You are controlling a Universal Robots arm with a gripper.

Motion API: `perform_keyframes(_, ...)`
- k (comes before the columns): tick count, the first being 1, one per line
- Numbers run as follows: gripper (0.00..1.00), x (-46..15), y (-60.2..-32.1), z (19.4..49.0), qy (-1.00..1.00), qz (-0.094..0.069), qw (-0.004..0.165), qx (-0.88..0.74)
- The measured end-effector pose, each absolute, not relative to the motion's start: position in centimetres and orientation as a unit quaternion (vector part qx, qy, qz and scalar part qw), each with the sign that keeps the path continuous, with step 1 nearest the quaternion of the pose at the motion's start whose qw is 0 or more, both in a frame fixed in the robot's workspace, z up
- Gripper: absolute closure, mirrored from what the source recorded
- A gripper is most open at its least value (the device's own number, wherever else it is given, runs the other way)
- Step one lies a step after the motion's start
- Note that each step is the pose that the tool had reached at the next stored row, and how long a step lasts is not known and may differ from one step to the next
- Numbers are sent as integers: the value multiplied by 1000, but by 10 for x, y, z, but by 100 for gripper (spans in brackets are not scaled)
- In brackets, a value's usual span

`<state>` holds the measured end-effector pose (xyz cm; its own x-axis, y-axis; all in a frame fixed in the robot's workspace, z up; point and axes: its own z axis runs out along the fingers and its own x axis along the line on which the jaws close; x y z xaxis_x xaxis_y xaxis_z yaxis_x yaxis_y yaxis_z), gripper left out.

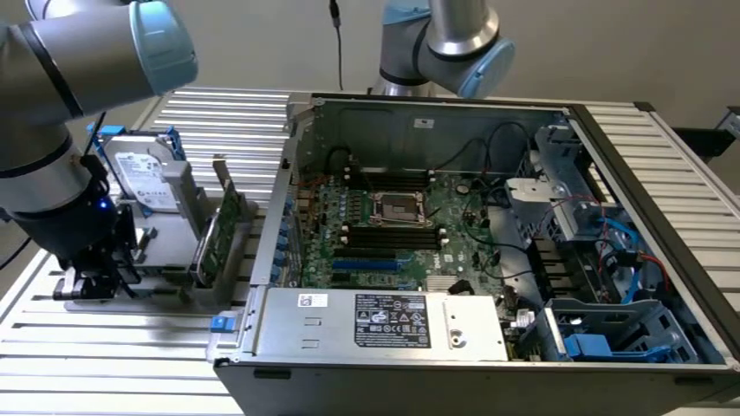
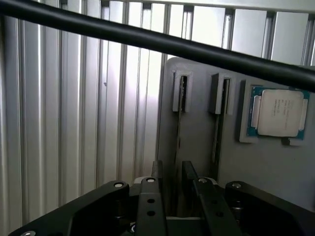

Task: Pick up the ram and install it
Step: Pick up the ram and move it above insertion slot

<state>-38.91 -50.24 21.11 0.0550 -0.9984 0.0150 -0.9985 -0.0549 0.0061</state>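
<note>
The ram stands on edge in a narrow slot of a matte grey holder. It is seen edge-on as a thin dark strip, and a second, similar strip sits in the neighbouring slot. The holder lies on the ribbed aluminium worktop at the exterior view's left, right beside the open computer case.

The claw hangs just above the holder with its black fingers partly open. It grips nothing, and the strip runs into the gap between them.

I judge the stick light, stiff and flat but fragile: a thin board that would flex or crack if twisted. Its chips and contact edge are best left alone. The sound hold looks to be across the two flat faces near the middle of the upper edge, lifting straight out of the slot.

A square processor with a dull metal lid rests in a recess beside the slots. A smooth black cable crosses the wrist view.
</note>
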Motion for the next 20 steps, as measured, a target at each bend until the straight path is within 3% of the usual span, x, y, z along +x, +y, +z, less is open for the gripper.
perform_keyframes(20,70,-392,-497,197,-700,0,10,714)
